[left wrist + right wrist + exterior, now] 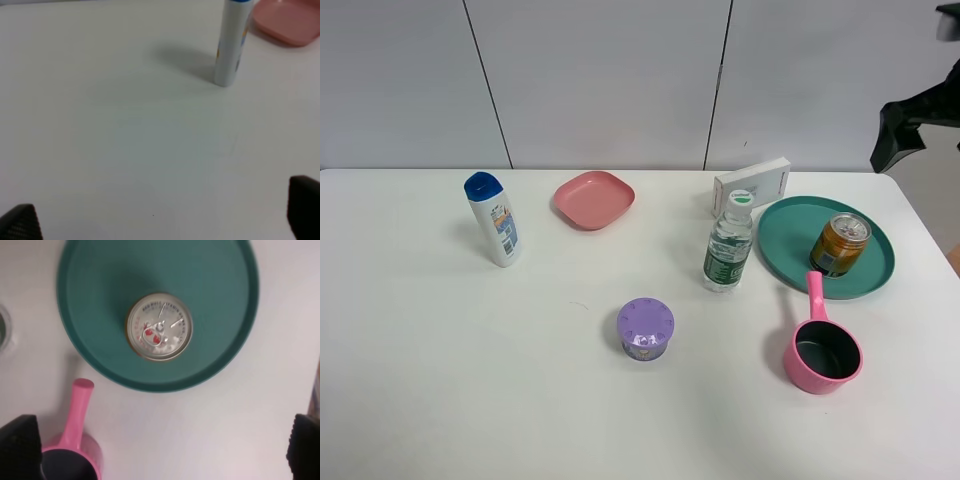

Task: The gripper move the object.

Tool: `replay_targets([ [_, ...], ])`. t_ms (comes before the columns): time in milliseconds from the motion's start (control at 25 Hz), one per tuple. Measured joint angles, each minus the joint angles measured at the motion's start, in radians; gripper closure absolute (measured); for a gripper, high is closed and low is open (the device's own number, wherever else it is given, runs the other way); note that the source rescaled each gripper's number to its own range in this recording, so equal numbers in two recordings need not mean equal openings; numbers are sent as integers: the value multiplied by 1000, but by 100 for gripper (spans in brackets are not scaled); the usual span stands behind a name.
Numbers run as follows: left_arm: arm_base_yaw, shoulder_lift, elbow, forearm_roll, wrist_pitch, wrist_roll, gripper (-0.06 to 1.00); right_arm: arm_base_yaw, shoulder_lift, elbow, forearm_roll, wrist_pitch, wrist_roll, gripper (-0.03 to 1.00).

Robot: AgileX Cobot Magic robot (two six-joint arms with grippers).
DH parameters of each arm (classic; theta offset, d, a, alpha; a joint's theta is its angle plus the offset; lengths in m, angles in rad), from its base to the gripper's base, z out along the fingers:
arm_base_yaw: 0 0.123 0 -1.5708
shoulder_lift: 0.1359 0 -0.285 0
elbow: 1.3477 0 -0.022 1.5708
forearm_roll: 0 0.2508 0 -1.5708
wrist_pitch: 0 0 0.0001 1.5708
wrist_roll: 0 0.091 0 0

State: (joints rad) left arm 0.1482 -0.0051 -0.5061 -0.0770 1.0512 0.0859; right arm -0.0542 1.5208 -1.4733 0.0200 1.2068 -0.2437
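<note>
The drink can (839, 244) is standing upright near the middle of the teal plate (880, 275), which is lying by the bench's (440, 380) right edge, toward the far right corner. The right gripper (161, 450) is hanging well above the can, its jaws spread wide and gripping nothing. A pink scoop (820, 350) is sitting just in front of the plate, its handle tip reaching the rim. A water bottle (728, 245) is standing just left of the plate, with a white box (751, 184) lying behind it. A purple lidded container (645, 329) is resting near the middle. A pink dish (594, 199) and a blue-capped white bottle (494, 219) are sitting toward the far edge, left of centre. The left gripper (162, 215) is hovering over bare bench near that bottle, wide open and empty.
</note>
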Motion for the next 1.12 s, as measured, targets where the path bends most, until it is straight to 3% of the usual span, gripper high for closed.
replay_targets([
  [320, 0, 0, 0, 0, 0, 0, -6, 0, -167, 0, -7, 7, 0, -2],
  [560, 0, 0, 0, 0, 0, 0, -6, 0, -209, 0, -114, 8, 53, -2],
  [880, 0, 0, 0, 0, 0, 0, -6, 0, -336, 4, -61, 9, 80, -2],
  [1120, 0, 0, 0, 0, 0, 0, -6, 0, -547, 208, -55, 6, 81, -3],
])
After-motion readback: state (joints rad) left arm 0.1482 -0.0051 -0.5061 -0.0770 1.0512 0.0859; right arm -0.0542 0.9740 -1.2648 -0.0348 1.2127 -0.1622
